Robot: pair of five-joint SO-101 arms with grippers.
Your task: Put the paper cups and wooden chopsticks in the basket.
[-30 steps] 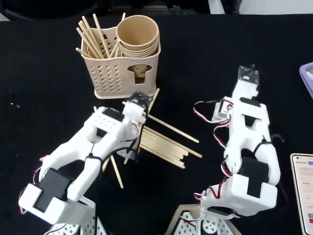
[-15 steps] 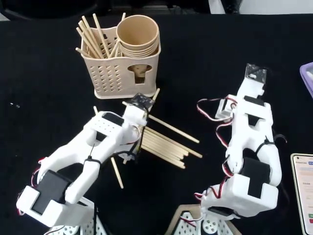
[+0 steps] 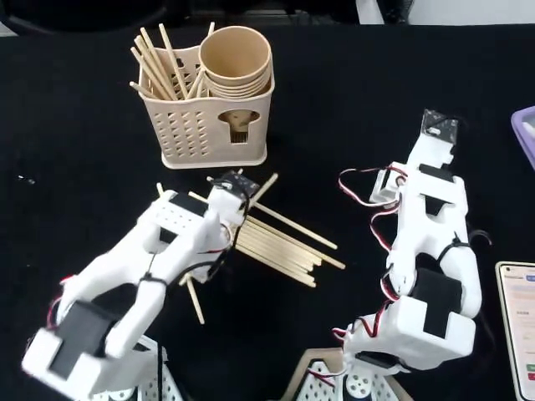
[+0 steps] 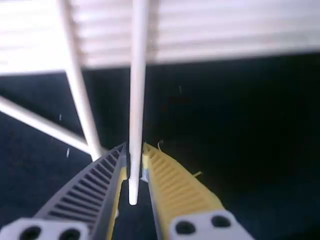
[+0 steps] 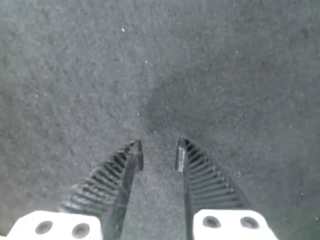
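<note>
**Gripping one wooden chopstick in my left pincer**

My left pincer is clamped on a single chopstick near its end. The stick runs out past the fingertips toward a row of loose chopsticks lying side by side on the black table. Seen from above, this left pincer sits near the middle of the table, at the left end of that loose pile. My right pincer hangs with its fingers a little apart, holding nothing, over bare table toward the right edge. The basket stands toward the far edge, left of centre. It has stacked paper cups in its right compartment and leaning chopsticks in its left.
</note>
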